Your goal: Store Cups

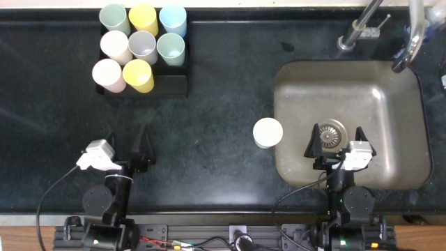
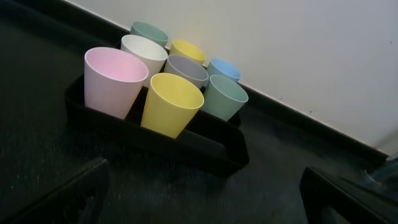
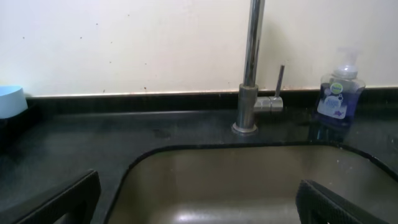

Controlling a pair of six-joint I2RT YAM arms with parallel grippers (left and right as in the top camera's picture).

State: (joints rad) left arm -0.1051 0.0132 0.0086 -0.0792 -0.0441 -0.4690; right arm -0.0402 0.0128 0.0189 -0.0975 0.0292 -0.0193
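A black tray [image 1: 174, 82] at the counter's back left holds several pastel cups, among them a pink cup [image 2: 112, 79] and a yellow cup [image 2: 170, 102] in its front row. A lone white cup [image 1: 267, 132] stands upright on the counter just left of the sink. My left gripper [image 1: 129, 141] is open and empty, in front of the tray and well short of it. My right gripper [image 1: 337, 141] is open and empty over the sink's near half, to the right of the white cup. In the left wrist view the tray [image 2: 186, 146] lies ahead of the left gripper [image 2: 205, 202].
A steel sink [image 1: 390, 90] with a drain [image 1: 333, 130] fills the right side. The faucet [image 3: 250, 68] and a blue soap bottle [image 3: 339, 93] stand behind it. A blue cup's rim [image 3: 11, 101] shows far off beside the wall. Dark counter lies between tray and sink.
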